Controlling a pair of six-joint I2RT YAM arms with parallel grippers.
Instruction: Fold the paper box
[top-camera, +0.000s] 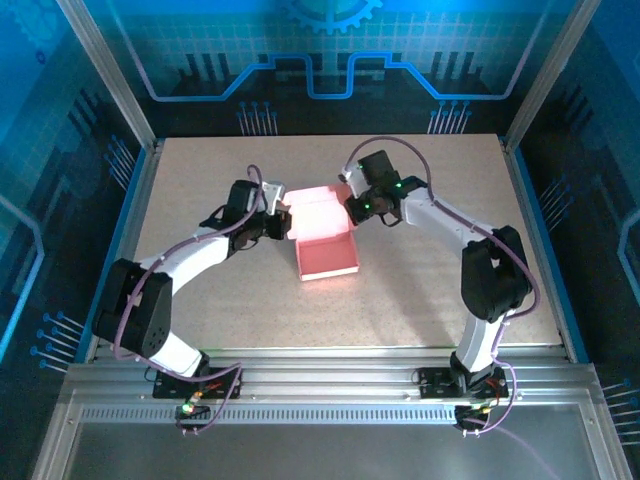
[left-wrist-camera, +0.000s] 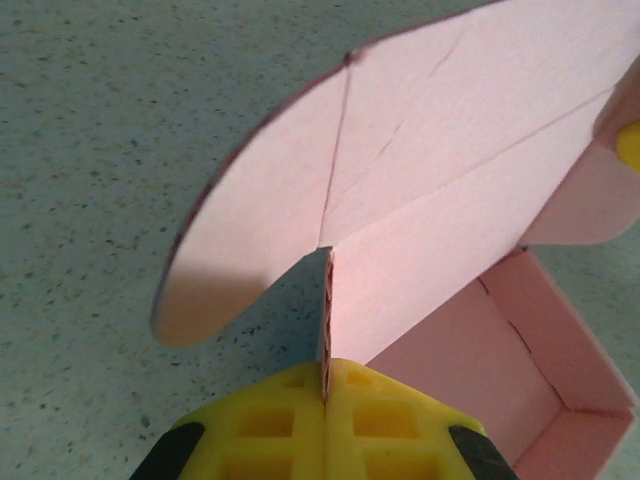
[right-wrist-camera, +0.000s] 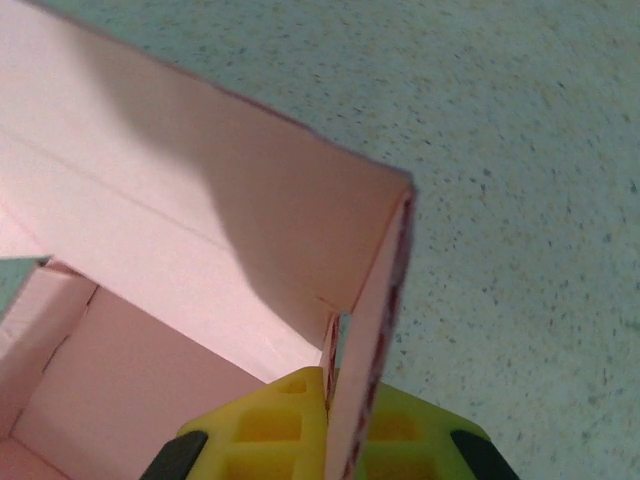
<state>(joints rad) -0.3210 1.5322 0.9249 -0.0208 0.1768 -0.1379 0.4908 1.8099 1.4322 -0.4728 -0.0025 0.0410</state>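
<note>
Top external view: box (top-camera: 328, 250) sits mid table (top-camera: 420, 300), tray formed, lid panel raised between the arms. Left gripper (left-wrist-camera: 325, 385) is clamped on the card edge under the rounded flap; right gripper (right-wrist-camera: 338, 395) is pinched on the opposite wall edge. Card judged light, thin and crease-prone: hold at edges beside scored folds, not mid-panel.

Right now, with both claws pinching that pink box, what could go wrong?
1. The left claw and right claw each pinch a thin wall of the paper box from opposite sides; moving out of step could tear or skew it.
2. The rounded flap stands loose above the table and might buckle away from its score lines.
3. Each grip holds just an edge, so the card may slip out.
</note>
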